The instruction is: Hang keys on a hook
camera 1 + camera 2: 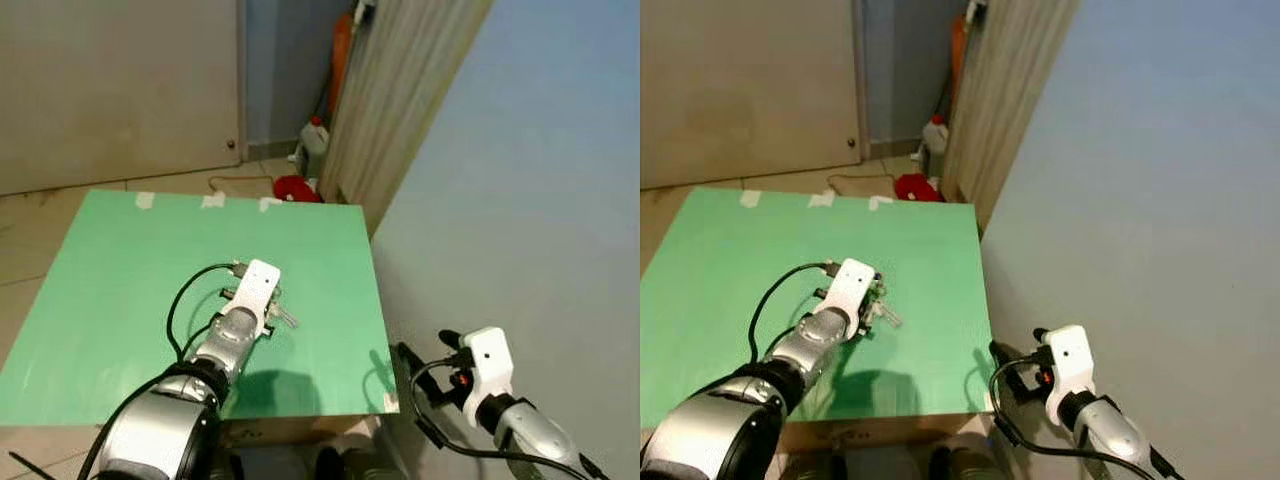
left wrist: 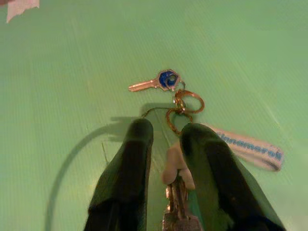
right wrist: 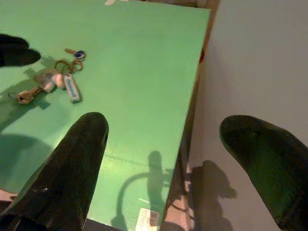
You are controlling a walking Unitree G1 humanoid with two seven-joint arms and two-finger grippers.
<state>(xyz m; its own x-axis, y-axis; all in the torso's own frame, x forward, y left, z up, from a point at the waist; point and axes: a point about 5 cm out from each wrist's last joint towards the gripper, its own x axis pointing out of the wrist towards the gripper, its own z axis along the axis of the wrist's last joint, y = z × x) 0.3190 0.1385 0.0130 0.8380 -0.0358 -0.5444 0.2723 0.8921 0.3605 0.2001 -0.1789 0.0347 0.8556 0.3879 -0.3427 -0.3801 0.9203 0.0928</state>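
A bunch of keys (image 2: pixel 183 106) lies flat on the green table (image 1: pixel 120 270): a blue-headed key (image 2: pixel 168 79), brass rings, a white and blue tag (image 2: pixel 250 149) and a pale charm (image 2: pixel 175 168). My left gripper (image 2: pixel 166 132) hovers just over the bunch, its fingers a narrow gap apart with the charm and another key showing between them. In the eye views the keys (image 1: pixel 285 318) peek out beside the left wrist's white camera mount (image 1: pixel 257 285). Past the table's near right corner, my right gripper (image 3: pixel 166 130) is held wide open and empty, close to the wall.
A pale blue wall (image 1: pixel 540 200) rises right beside the table's right edge. Behind the table stand a wood-grain panel (image 1: pixel 400 90), a white bottle (image 1: pixel 315 140) and a red object (image 1: pixel 295 188) on the floor. Bits of tape (image 1: pixel 212 200) mark the table's far edge.
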